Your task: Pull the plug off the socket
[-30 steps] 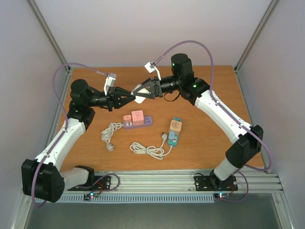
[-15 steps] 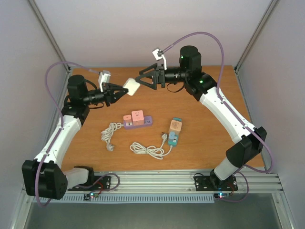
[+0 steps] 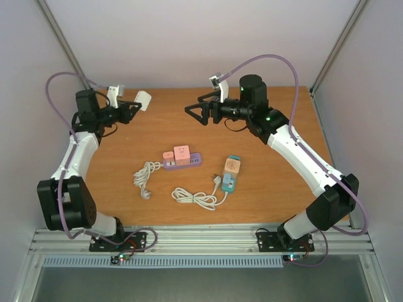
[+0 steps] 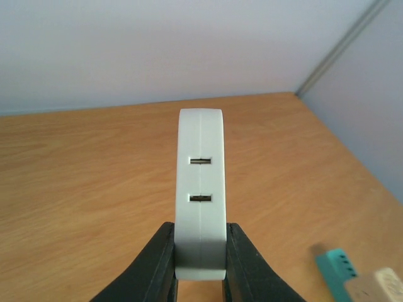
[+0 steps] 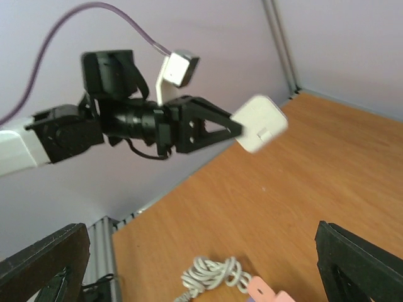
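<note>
Above the table (image 3: 157, 132), left hand (image 3: 135, 104) withdrew socket (image 4: 200, 189).

Both arms share one build. The left arm (image 3: 75, 154) and the right arm (image 3: 299, 157) have glossy white link shells set between bulky black joint housings. Each ends in a black two-finger tool made of open triangular frames, the left tool (image 3: 134, 106) and the right tool (image 3: 195, 113). A small white camera box (image 3: 218, 82) sits on a bracket above each wrist. A thin purple cable (image 3: 277, 61) loops from each wrist. Small green lights (image 3: 269, 115) glow on the right arm's black joints.
</note>
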Tool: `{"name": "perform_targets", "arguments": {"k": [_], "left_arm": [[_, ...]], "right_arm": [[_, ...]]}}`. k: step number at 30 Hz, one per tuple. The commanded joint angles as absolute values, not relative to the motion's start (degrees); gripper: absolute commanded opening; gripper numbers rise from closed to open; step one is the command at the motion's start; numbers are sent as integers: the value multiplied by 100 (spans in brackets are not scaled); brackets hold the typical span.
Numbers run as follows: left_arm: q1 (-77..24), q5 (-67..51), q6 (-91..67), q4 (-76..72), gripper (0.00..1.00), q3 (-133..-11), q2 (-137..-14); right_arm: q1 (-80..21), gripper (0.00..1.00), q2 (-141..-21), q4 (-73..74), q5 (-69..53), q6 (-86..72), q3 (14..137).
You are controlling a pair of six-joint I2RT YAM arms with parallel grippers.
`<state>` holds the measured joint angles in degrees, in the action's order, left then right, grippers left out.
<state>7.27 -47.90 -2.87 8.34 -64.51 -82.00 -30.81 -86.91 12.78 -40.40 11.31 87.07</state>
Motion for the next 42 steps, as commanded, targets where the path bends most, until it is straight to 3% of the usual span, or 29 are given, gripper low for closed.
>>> {"name": "perform_targets", "arguments": {"k": [1, 7, 17, 29, 39, 42], "left_arm": [[1194, -4507, -93, 250, 1, -6730, -8591], [1798, -4307, -759, -508, 1, -6971, -9323], [2249, -4133, -834, 171, 1, -8497, -11193], [2252, -3744, -1097, 587, 2, -9978, -12934], [2252, -3666, -1334, 875, 8, -10819, -13865], [2251, -3640, -1391, 895, 14, -10940, -14003]], "right_arm": [[-3067, 98, -8414, 1056, -3439, 1402, 8374], [-2843, 98, -8235, 901, -3318, 1137, 8118], [-1853, 99, -8013, -139, -4998, 230, 7186], [-1802, 98, -8027, -50, -5011, 326, 7021], [-1802, 99, -8145, -141, -5321, 16, 6904], [-1802, 99, -8169, -178, -5397, 9, 6934]]}}
